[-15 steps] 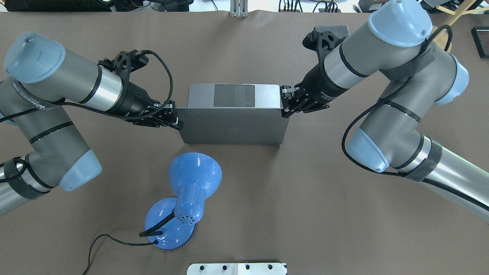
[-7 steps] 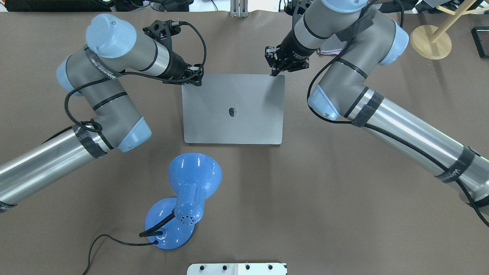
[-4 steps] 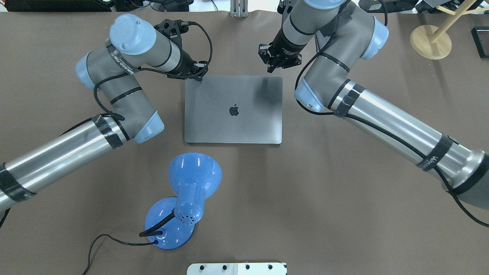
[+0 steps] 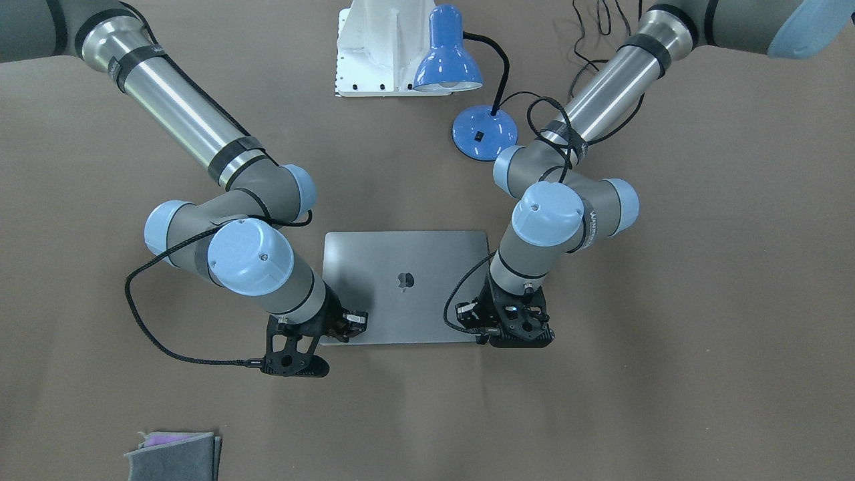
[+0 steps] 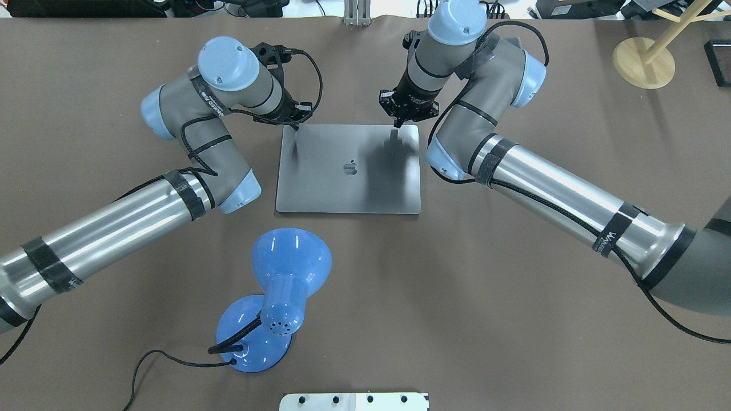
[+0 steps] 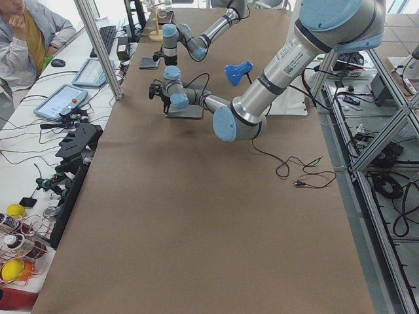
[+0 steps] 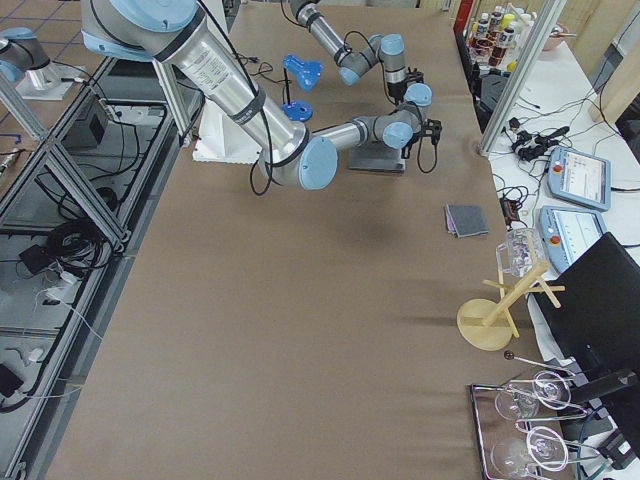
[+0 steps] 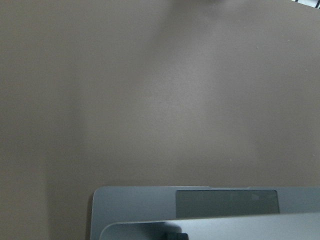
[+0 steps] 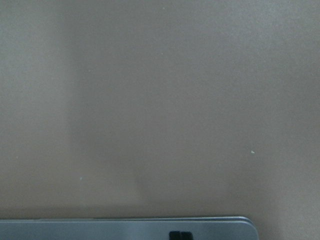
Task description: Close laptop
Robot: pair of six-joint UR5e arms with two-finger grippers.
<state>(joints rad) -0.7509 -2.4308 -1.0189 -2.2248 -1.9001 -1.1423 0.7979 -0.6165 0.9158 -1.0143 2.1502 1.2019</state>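
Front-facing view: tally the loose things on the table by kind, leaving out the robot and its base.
Laptop: 1
Desk lamp: 1
Felt pouch: 1
Total: 3

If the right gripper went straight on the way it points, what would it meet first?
The laptop: the right gripper points steeply down at its lid's far edge, near the right corner, and looks on or just above it. Actual contact is unclear.
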